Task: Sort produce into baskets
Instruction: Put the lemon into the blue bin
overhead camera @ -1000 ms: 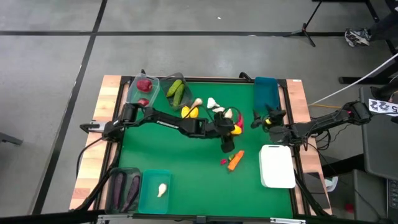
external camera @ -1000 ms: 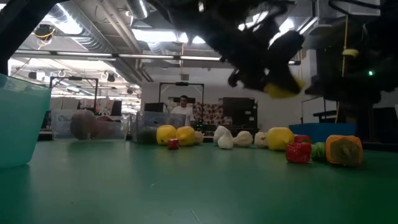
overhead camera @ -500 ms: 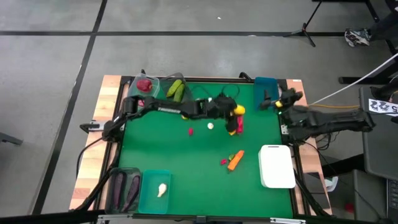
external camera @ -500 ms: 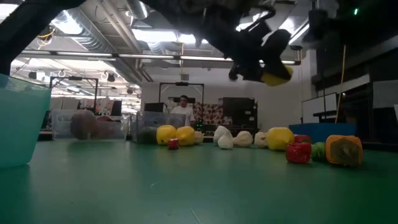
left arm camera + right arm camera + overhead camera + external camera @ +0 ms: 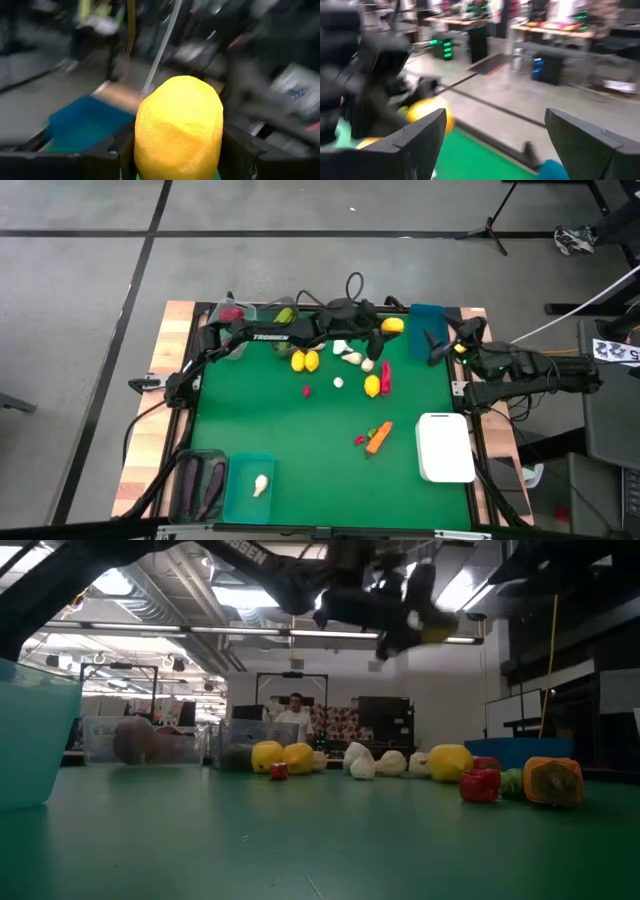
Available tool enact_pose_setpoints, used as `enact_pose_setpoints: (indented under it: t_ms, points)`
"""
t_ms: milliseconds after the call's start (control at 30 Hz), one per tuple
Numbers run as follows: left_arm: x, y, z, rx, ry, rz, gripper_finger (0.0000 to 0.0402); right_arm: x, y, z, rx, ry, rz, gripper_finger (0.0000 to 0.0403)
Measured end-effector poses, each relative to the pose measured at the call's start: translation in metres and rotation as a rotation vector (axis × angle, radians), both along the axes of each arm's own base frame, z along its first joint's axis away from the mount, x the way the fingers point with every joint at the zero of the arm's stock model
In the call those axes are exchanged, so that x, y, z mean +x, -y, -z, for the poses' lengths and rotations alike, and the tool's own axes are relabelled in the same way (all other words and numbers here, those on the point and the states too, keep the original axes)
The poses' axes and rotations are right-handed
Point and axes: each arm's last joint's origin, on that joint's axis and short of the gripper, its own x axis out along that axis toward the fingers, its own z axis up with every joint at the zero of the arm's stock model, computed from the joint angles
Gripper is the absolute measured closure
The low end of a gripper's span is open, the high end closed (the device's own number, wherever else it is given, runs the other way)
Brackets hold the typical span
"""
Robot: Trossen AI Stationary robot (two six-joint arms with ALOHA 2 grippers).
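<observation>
My left gripper reaches along the table's far edge and is shut on a yellow lemon, high above the green mat. It is just left of the blue basket. My right gripper hovers open and empty by the blue basket's right side. On the mat lie two lemons, garlic bulbs, another lemon, a red pepper and a carrot. My left gripper pinches the lemon's two opposite sides between its two fingers. The fingers come level from the table's left. The lemon is lifted clear of the mat and sticks out past the fingers toward the blue basket.
Clear baskets with a red fruit and cucumbers stand at the far left. A grey basket with eggplants and a teal basket with a garlic bulb sit at the near left. A white tray lies near right.
My left gripper has carried the lemon up and toward the table's far right, from over the middle of the mat to beside the blue basket, rolling as it went. My right gripper has risen, staying open.
</observation>
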Motion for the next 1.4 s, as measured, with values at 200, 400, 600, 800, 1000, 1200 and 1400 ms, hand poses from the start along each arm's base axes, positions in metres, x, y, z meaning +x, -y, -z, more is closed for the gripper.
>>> enact_pose_setpoints:
  t_ms: [200,400,600,800,1000,1200,1400]
  points:
    - [-0.004,0.009,-0.033,0.028,0.239,0.113,0.0204,-0.003,-0.004,-0.019,-0.067,0.155,-0.237,0.0066]
    - [-0.005,0.012,-0.040,0.023,0.306,0.217,0.0204,-0.019,-0.012,-0.042,-0.242,0.325,-0.593,0.0066]
    - [-0.003,0.021,-0.041,0.038,0.318,0.234,0.0204,-0.008,-0.013,-0.039,-0.293,0.237,-0.605,0.0066]
    - [-0.001,0.031,-0.041,0.089,0.321,0.250,0.0204,0.022,-0.014,-0.036,-0.348,0.155,-0.544,0.0066]
    - [0.000,0.037,-0.041,0.093,0.321,0.260,0.0204,0.037,-0.014,-0.033,-0.377,0.101,-0.502,0.0066]
    - [0.001,0.040,-0.041,0.103,0.320,0.266,0.0204,0.037,-0.014,-0.036,-0.382,0.127,-0.489,0.0066]
    - [0.002,0.044,-0.041,0.110,0.321,0.272,0.0204,0.037,-0.014,-0.035,-0.380,0.116,-0.491,0.0066]
